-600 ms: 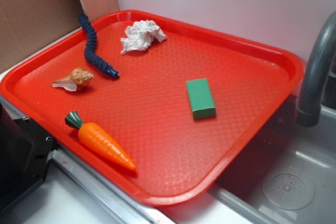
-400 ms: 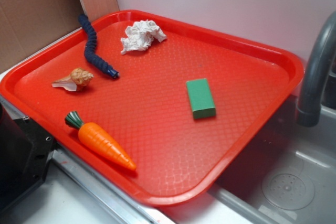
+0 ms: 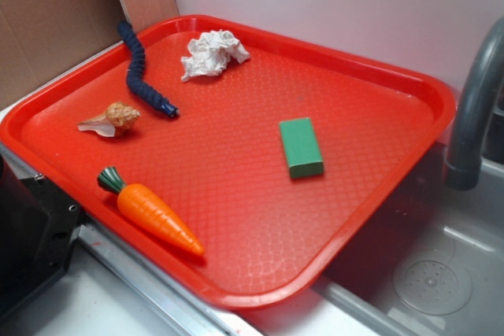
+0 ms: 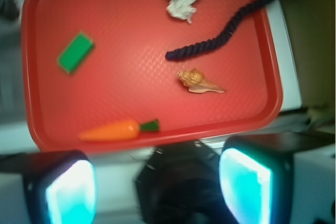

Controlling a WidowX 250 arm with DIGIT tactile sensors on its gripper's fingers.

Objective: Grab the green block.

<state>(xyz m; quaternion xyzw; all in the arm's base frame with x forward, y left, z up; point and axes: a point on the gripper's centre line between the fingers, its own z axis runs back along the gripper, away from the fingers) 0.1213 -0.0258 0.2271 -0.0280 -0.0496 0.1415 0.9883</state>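
The green block [image 3: 301, 147] lies flat on the red tray [image 3: 409, 163], right of its middle; the wrist view shows the green block [image 4: 75, 52] at the tray's upper left. My gripper [image 4: 157, 190] hangs high above the tray's near edge, far from the block. Its two fingers stand wide apart with nothing between them, glowing cyan pads [image 4: 71, 192] facing inward. In the exterior view only a dark sliver at the top left corner shows, so the gripper itself is out of that view.
On the tray lie an orange toy carrot [image 3: 153, 212], a seashell [image 3: 112, 119], a dark blue rope [image 3: 142, 72] and a crumpled white paper [image 3: 213, 53]. A grey faucet [image 3: 476, 108] and sink [image 3: 425, 273] are at the right. A black base [image 3: 27, 230] sits at the left.
A dark sliver has appeared at the top left corner of the exterior view. The objects on the tray have not moved.
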